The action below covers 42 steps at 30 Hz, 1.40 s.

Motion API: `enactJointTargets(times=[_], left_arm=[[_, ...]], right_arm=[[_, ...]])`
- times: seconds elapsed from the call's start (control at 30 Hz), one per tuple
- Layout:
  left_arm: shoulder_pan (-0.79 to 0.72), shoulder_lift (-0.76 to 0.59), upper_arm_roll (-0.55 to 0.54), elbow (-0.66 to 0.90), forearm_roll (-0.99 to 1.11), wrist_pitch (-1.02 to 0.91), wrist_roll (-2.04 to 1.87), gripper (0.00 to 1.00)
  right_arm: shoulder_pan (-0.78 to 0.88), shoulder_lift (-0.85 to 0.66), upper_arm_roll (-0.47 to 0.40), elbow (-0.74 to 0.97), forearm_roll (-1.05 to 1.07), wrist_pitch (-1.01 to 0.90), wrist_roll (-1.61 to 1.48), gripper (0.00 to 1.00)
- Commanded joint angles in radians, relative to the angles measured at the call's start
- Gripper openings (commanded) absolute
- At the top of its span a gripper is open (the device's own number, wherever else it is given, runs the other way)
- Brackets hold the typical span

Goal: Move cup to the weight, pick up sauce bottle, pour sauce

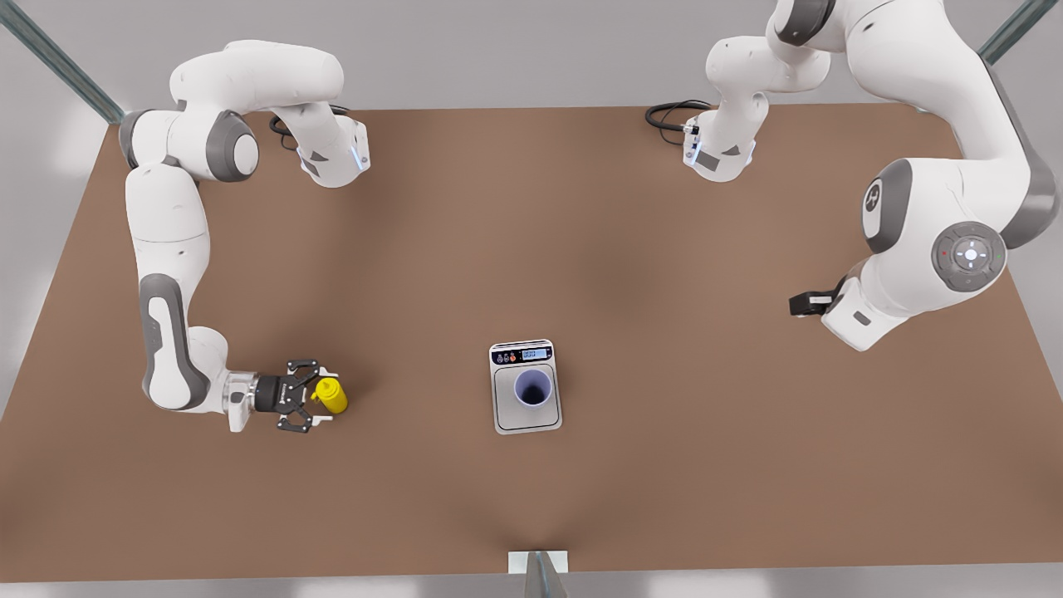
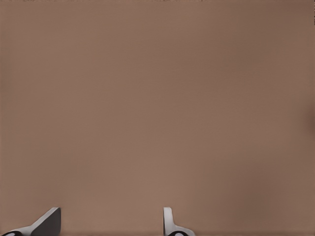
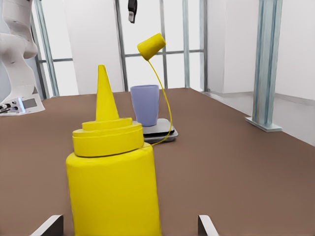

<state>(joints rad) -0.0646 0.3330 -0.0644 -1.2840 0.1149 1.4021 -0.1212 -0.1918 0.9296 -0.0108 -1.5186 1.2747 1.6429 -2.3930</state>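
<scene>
Brown desk top (image 1: 664, 465) fills the space between two white Franka arms, with pale walls and metal frame posts behind. Near the desk's edge on the front view's left, the right gripper (image 1: 325, 395) lies low and level, its jaws spread wide with the sauce bottle (image 1: 333, 398) standing upright between them; in the right wrist view the fingertips (image 3: 50, 225) sit either side of the yellow bottle (image 3: 114, 191) with a gap on each side, not pinching it. Midway along the desk, closer to its near edge, the weight (image 1: 528, 389) lies flat with its dark display strip at the far end, and the cup (image 1: 532, 388) stands upright on the middle of its steel plate. From the right wrist view a yellow cap-like piece (image 3: 151, 46) shows above the cup (image 3: 145, 104), with a thin yellow strand curving down towards the scale (image 3: 165, 132). Towards the edge on the front view's right, the left gripper (image 1: 802, 304) waits above bare desk, well apart from the scale, jaws spread with nothing between the fingertips (image 2: 48, 221).
</scene>
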Motion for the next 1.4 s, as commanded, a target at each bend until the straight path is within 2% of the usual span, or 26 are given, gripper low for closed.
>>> enactJointTargets(times=[0.0,0.5,1.37], left_arm=[[0.0,0.0,0.0,0.0,0.0,0.0,0.0,1.0],[-0.001,-0.022,-0.002,0.009,0.002,-0.009,-0.037,1.0],[0.0,-0.018,-0.003,0.006,0.002,-0.006,-0.035,1.0]], right_arm=[[0.0,0.0,0.0,0.0,0.0,0.0,0.0,1.0],[-0.017,0.0,0.0,-0.011,-0.023,0.0,0.002,1.0],[-0.144,-0.029,0.012,-0.074,-0.201,-0.011,0.031,1.0]])
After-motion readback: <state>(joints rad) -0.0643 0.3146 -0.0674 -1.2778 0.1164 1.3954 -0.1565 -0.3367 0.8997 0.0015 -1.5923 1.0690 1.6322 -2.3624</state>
